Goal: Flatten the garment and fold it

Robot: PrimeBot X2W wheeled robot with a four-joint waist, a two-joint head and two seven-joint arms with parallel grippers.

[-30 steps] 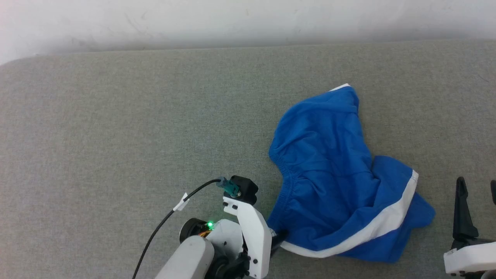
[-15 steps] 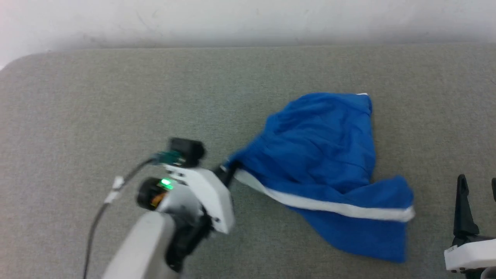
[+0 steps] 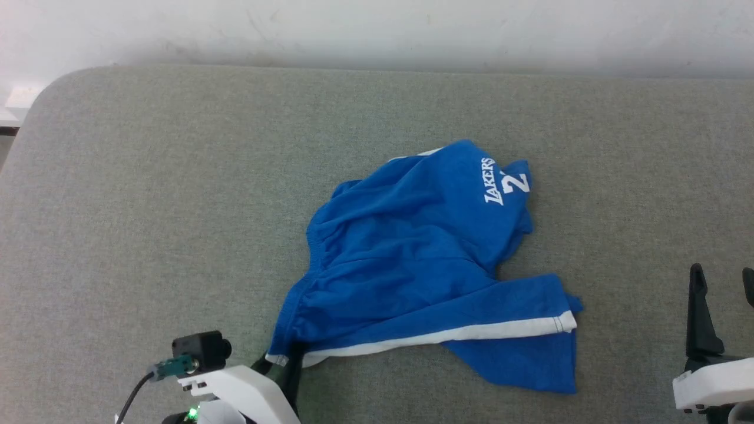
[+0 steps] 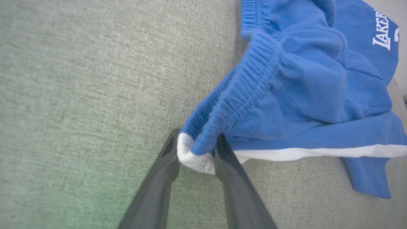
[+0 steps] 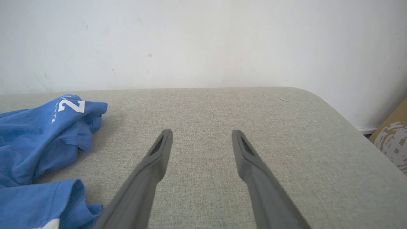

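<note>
**Left gripper** (image 4: 197,137): the two dark fingers stand partly apart, one on each side of the white corner of the waistband (image 4: 235,95), and the cloth touches both. Whether they press it or merely flank it cannot be determined. In the head view this contact point sits at the lower left of centre.

**Right gripper** (image 5: 202,133): jaws spread wide with nothing between them. It is over the bare grey upholstered surface (image 3: 147,176) at the lower right of the head view, apart from the cloth.

**Garment position:** the blue shorts (image 3: 406,259) lie crumpled in the middle of the head view, slightly right of centre.
- The gathered waistband runs up the left edge.
- The white side stripe (image 3: 447,335) runs along the lower edge toward the right.
- The leg bearing the LAKERS lettering (image 3: 493,184) is bunched at the upper right.
- The leg at the lower right lies in overlapping layers.

**Handling (judgement):** the fabric looks light, thin and limp, so it should drape and drag rather than hold a shape. The elastic waistband is probably the thickest and least slippery part. Take hold at the two waistband corners or at the leg hems, and pull outward to flatten.

**Containers:** a brown cardboard shape (image 5: 392,140) shows at the right edge of the right wrist view, beyond the surface's rounded corner. Whether it is a box, and what it holds, cannot be told.
</note>
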